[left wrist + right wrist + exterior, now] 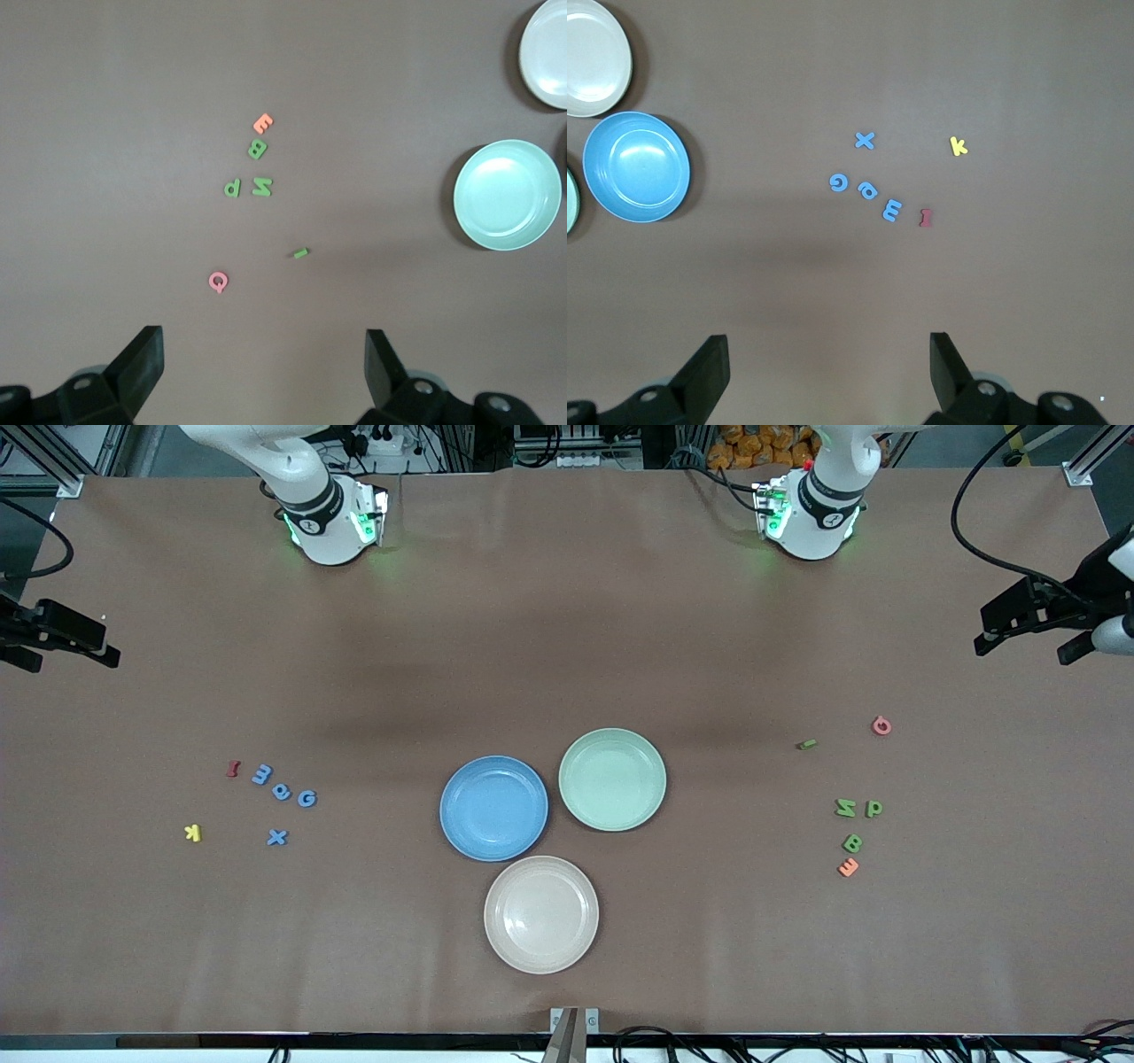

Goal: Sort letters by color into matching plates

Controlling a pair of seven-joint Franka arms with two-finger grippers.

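blue letters point(865, 186) under right gripper point(824, 372); green letters point(252, 173) under left gripper point(266, 372)

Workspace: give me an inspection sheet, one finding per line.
Surface: brown table, flat.
Job's things: four blue letters toward the right arm's end; four green letters toward the left arm's end; round blue plate and pale green plate mid-table, holding nothing.
Clutter: cream plate; red, yellow, orange, pink letters.
Grippers: left gripper and right gripper open, over the table ends.
Cables: black cables along the edges.
Surroundings: metal frames and equipment behind the table.
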